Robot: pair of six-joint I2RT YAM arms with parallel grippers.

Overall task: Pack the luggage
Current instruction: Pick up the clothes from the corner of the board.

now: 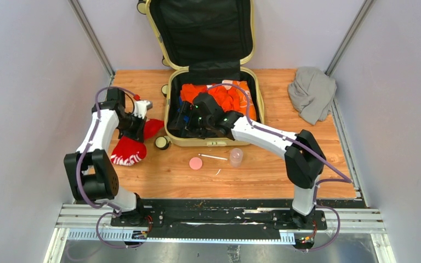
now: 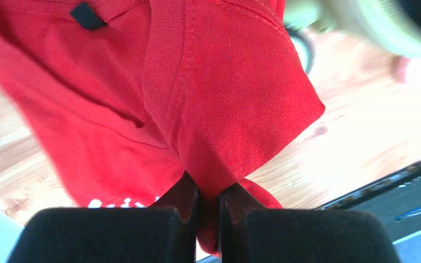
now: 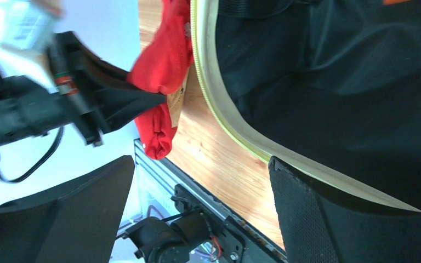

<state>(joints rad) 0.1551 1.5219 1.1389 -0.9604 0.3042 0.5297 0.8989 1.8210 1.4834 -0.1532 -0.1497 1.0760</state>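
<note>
Two arms reach over a plank table (image 1: 307,164), and the luggage (image 1: 203,33) sits open at its far middle. The base lies flat and the lid stands up against the back wall, hinged along the far side. Its wheels all sit on the left, so the long axis runs across the table, wheel end to the left and latch edge towards the arm bases. The shell is smooth, pale yellow and round-cornered, with slack black lining inside. Crumpled orange clothes (image 1: 225,96) fill the far half of the base, and dark fabric the near left part.

The left gripper (image 2: 208,192) is pinched tight on a fold of a soft red knit garment (image 2: 225,98) with white print, which hangs bunched over the wood just left of the case. The right gripper (image 1: 189,120) hangs at the near left corner of the base with its jaws spread wide and nothing in them. One finger is outside the rim, the other over the lining.

A limp grey cloth (image 1: 311,93) is heaped at the far right, well apart. In front of the case lie a pink disc (image 1: 195,163), a thin white stick (image 1: 214,157) and a clear cup (image 1: 235,156), with bare boards to the right of them.
</note>
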